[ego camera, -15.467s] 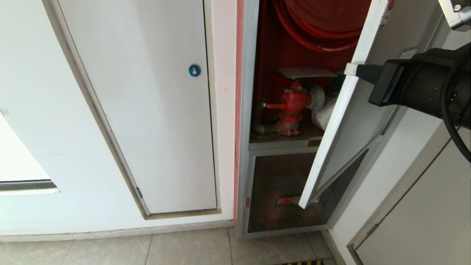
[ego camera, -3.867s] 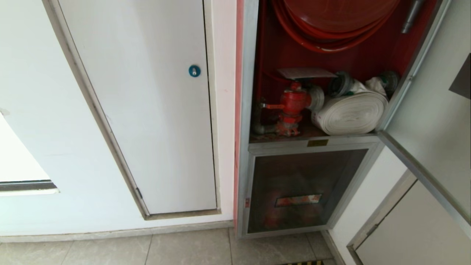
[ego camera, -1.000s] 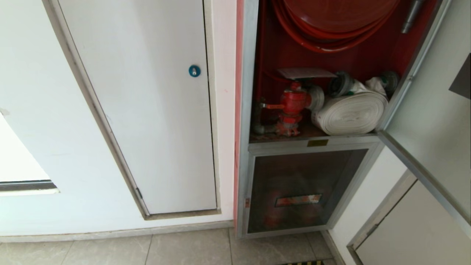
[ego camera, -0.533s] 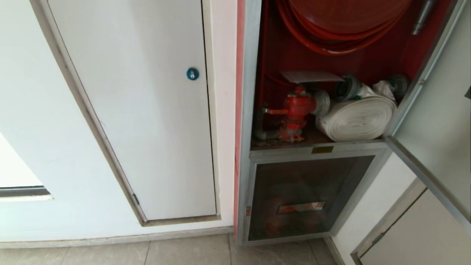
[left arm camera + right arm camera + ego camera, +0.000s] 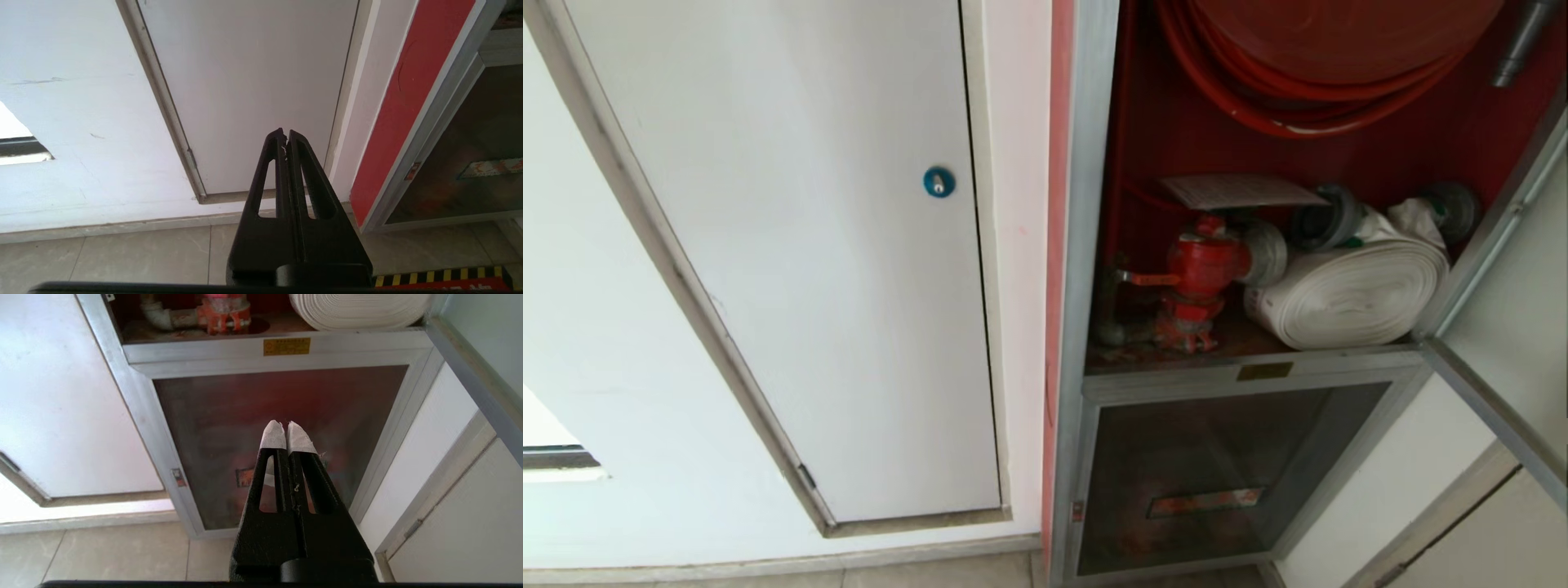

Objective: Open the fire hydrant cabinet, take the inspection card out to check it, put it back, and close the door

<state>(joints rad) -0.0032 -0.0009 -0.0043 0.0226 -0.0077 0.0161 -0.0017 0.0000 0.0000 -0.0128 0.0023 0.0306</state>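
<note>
- The fire hydrant cabinet stands tall in the wall with its long side upright, its red inside open to the room; the door is swung out to the right.
- A plain white door with a blue round lock fills the wall to the cabinet's left.
- Below the open compartment, a smaller dark glass panel carries a red strip label; its writing is too blurred to read.
- A red hose reel hangs at the top; a white rolled hose lies on the shelf beside the red valve.
- The inspection card lies flat above the valve, its long side running left to right.
- The head and right wrist views show a small yellow plate on the frame, its text illegible.
- Neither arm appears in the head view: the left gripper, pressed together, faces the white door's lower corner; the right gripper, its white-taped tips together and empty, faces the dark panel.
</note>
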